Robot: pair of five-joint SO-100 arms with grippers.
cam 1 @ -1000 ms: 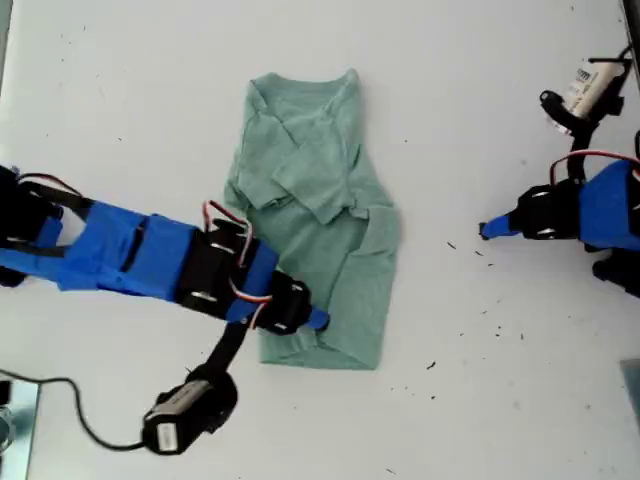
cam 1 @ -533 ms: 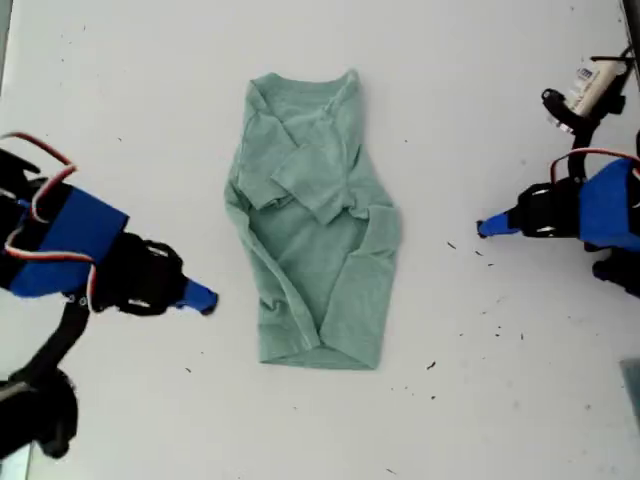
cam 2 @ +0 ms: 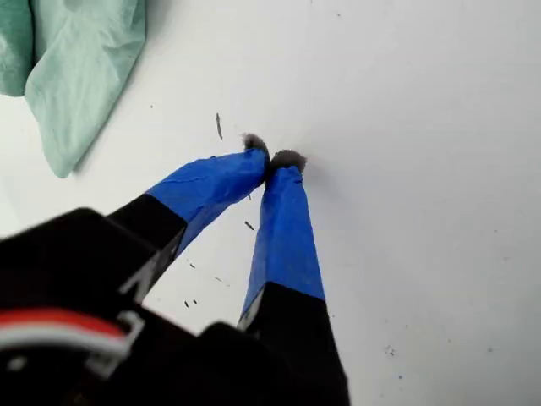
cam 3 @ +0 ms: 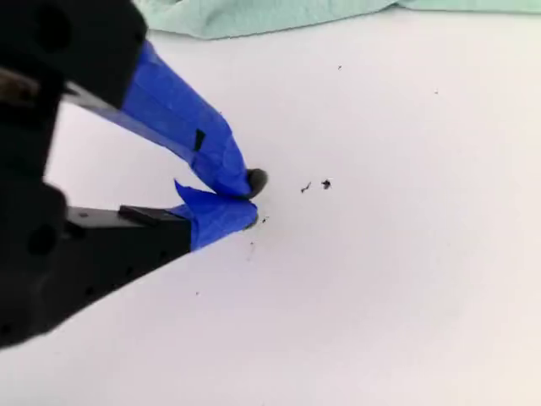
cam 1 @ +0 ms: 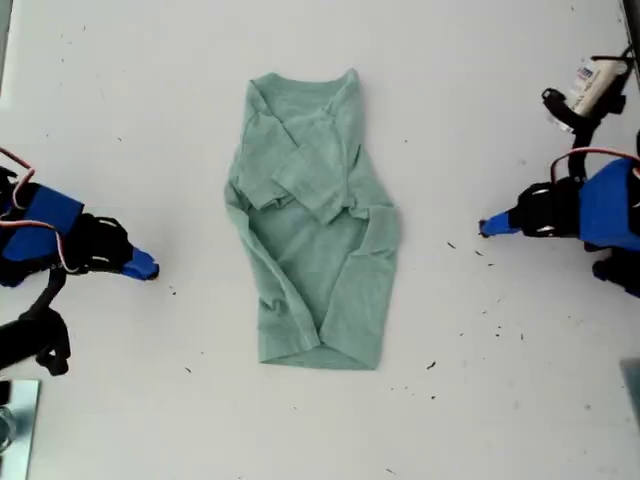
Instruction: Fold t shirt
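- Saw the white table [cam 1: 480,90] filling the exterior view, with dark specks [cam 1: 431,366] scattered toward that view's right.
- Found the t shirt [cam 1: 315,250] in the middle of the table, part-folded into a narrow strip with the sleeves turned in over the body. Judged its long axis to run from the exterior view's top, where the neckline sat, down to the hem at that view's bottom.
- Placed my first gripper [cam 1: 150,270] on the exterior view's left, pointing toward the shirt's lower half and well apart from it. Read its taped tips as pressed together on nothing, resting close over bare table [cam 2: 272,159].
- Placed my second gripper [cam 1: 484,229] on the exterior view's right, level with the shirt's middle and apart from the cloth. Read its tips as touching too, with nothing between them [cam 3: 252,201].
- Judged the two roughly equal in distance, so the hem-to-neck fold along the long axis looked open to either, with both needing to part their tips first.
- Caught only a corner of cloth in the first wrist view [cam 2: 76,68] and a thin edge in the second [cam 3: 254,15].
- Could not see the layers under the folds, nor the arm bases, cut off at the exterior view's edges.
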